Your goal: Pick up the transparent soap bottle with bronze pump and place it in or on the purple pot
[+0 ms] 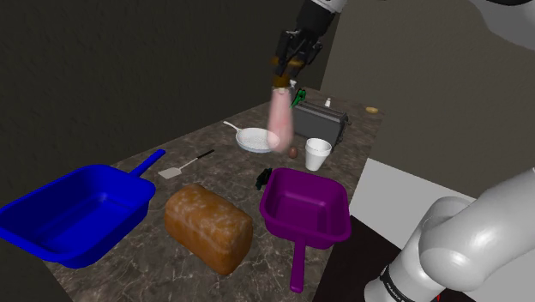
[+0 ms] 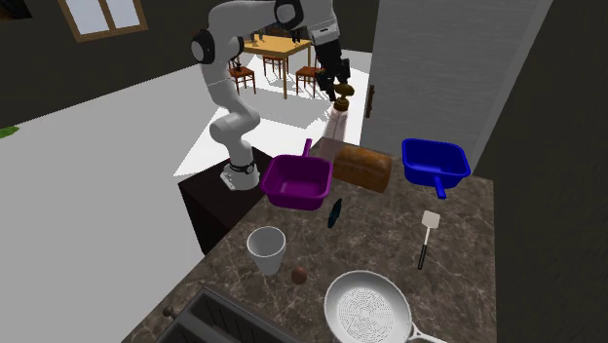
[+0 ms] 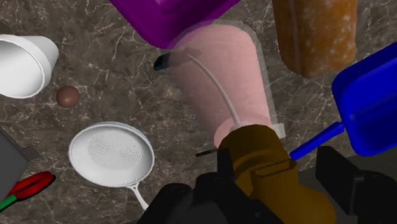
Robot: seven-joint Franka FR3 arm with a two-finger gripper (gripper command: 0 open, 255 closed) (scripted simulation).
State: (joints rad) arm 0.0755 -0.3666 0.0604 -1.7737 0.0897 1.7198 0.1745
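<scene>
One black gripper (image 1: 283, 70) pinching bronze pump (image 3: 267, 165), pinkish clear soap bottle (image 1: 280, 120) hanging above counter (image 1: 214, 137); purple pot (image 1: 302, 225) beside bread loaf (image 1: 208, 225).

Shoulder view: loaf (image 1: 208, 227) between basin (image 1: 94, 240) and pot (image 1: 296, 225); cup (image 1: 317, 154) behind pot; spatula (image 1: 183, 166) behind loaf.

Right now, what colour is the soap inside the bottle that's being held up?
Pale pink; the bottle shows it best in the wrist view.
</scene>
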